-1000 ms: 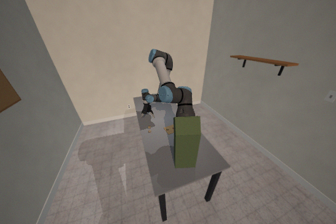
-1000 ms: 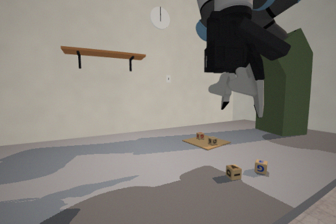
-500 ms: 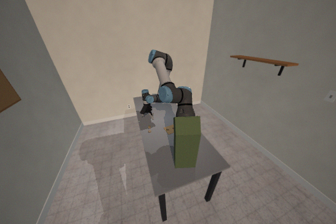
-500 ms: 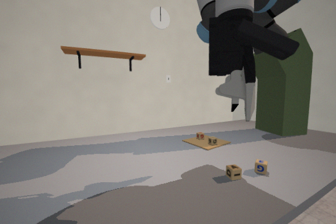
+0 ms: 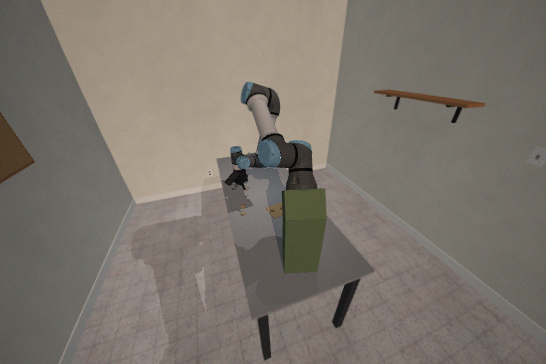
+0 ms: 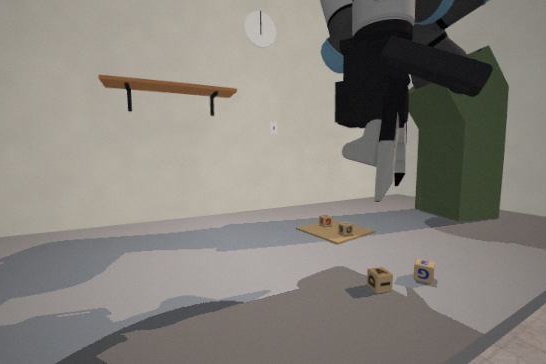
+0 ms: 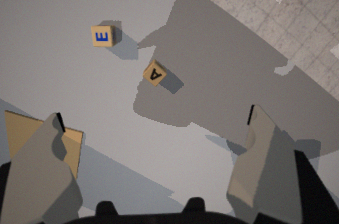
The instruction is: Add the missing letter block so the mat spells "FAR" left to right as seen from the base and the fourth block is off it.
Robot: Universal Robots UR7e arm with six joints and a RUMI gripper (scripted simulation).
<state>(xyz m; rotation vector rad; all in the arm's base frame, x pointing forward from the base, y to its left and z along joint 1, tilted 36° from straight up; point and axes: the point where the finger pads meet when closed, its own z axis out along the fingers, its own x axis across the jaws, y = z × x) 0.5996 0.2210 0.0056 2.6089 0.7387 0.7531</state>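
The gripper (image 7: 155, 150) hangs above the grey surface (image 7: 50, 75), jaws spread fully wide and empty, touching nothing. The "A" block (image 7: 154, 73) lies off the mat (image 6: 335, 233), beside the "E" block (image 7: 102, 36).

A grey table (image 6: 132, 280) holds a tan mat (image 6: 335, 232) at twelve o'clock, bearing one wooden block with red print (image 6: 325, 220) and one with black print (image 6: 345, 228). Nearer, a tan block with a black A (image 7: 154, 73) and another with a blue E (image 7: 102, 36). A dark green box (image 6: 459, 145) stands at two o'clock.
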